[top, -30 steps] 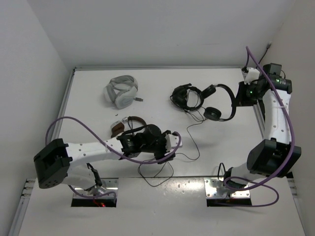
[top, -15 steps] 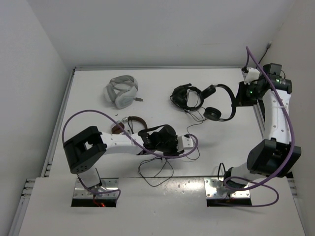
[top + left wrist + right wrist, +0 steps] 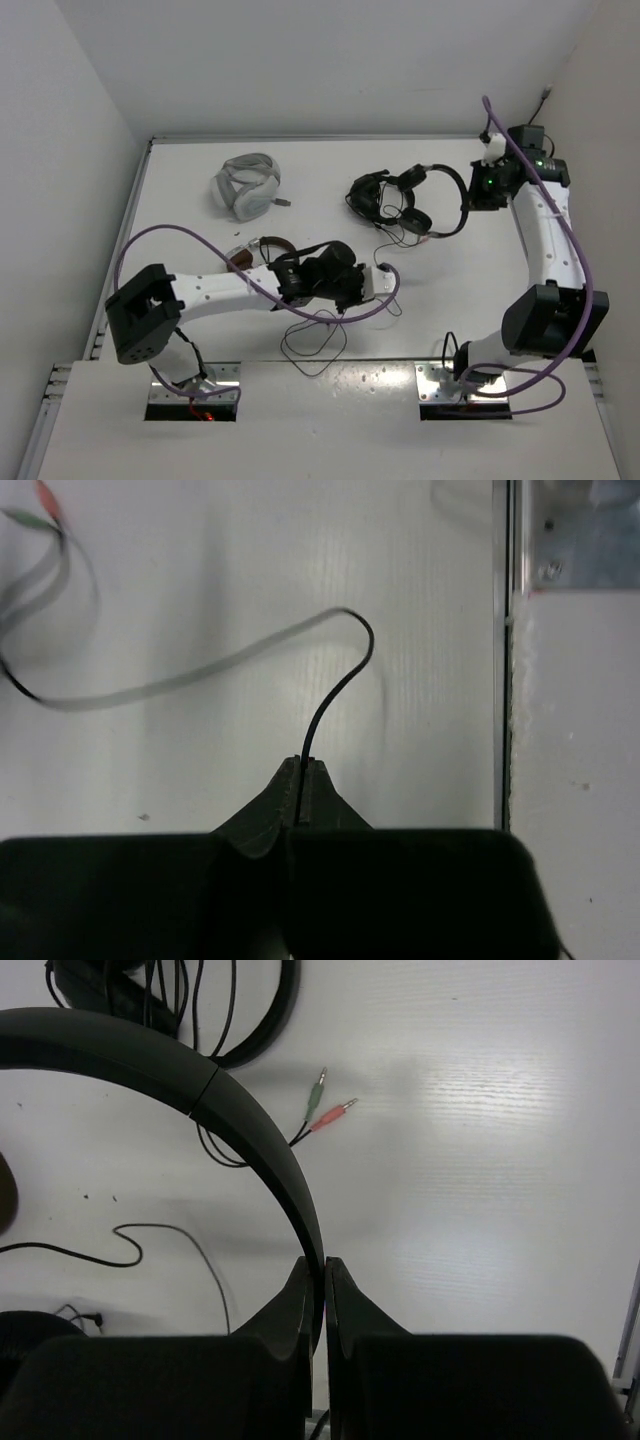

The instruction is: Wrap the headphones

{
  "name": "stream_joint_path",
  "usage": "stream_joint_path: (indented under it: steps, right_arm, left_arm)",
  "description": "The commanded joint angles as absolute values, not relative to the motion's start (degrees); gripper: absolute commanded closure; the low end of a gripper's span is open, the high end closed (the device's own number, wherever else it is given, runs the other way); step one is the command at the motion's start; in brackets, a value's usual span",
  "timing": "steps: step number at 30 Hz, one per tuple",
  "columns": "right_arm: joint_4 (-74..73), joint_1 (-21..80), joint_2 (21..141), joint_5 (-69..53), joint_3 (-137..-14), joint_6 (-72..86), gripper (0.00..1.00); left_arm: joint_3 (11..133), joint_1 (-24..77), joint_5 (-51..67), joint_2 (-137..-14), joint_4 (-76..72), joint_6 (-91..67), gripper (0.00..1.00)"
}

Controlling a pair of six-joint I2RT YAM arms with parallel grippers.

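the right gripper (image 3: 323,1260) is clamped on the thin headband of the headphones (image 3: 416,219), its 2 fingers pressed together around the band at the far right of the table (image 3: 320,160). from there the band arcs left to the 2 small round ear pads (image 3: 411,181), which sit just beside the bulkier black headphones (image 3: 372,195) in the far half of the table. in the right wrist view a green plug (image 3: 318,1087) and a pink plug (image 3: 335,1115) lie on the white surface just past the band. the left gripper (image 3: 300,767) is pinched tight on the thin black cable (image 3: 338,685) near the table's centre. the cable comes out from between the fingertips, bends in a hook and trails off to the left as a blurred line. more slack cable loops near the front edge. the brown-and-silver headphones (image 3: 255,248) lie beside the left arm (image 3: 215,290), and a pale grey pair (image 3: 245,187) lies at the far left.
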State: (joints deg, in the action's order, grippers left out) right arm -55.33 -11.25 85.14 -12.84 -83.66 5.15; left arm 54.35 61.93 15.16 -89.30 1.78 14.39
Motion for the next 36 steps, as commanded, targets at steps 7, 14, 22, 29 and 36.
stream_joint_path:
  steps: [7, 14, 22, 29, 36]
  right_arm:
    - [-50.2, -1.1, 84.4, -3.0, -82.5, 9.6, 1.0]
    - [-49.6, 5.1, 83.8, -1.1, -81.2, 6.8, 1.0]
    - [-49.5, 6.5, 79.5, -0.5, -74.4, 3.7, 1.0]
    - [-50.0, 4.0, 77.2, -0.5, -71.7, 1.9, 1.0]
    - [-51.6, 5.3, 73.1, -1.8, -68.4, -2.2, 1.0]
  left_arm:
    - [75.7, 62.8, 17.1, -84.6, 8.4, 13.9, 1.0]
    - [84.6, 60.9, 12.2, -87.5, 9.5, 12.0, 1.0]
    - [91.4, 55.5, 7.2, -88.1, 10.7, 12.0, 1.0]
    - [93.7, 50.9, 4.8, -86.9, 11.3, 14.0, 1.0]
    - [96.3, 43.3, 0.4, -90.0, 10.7, 14.6, 1.0]
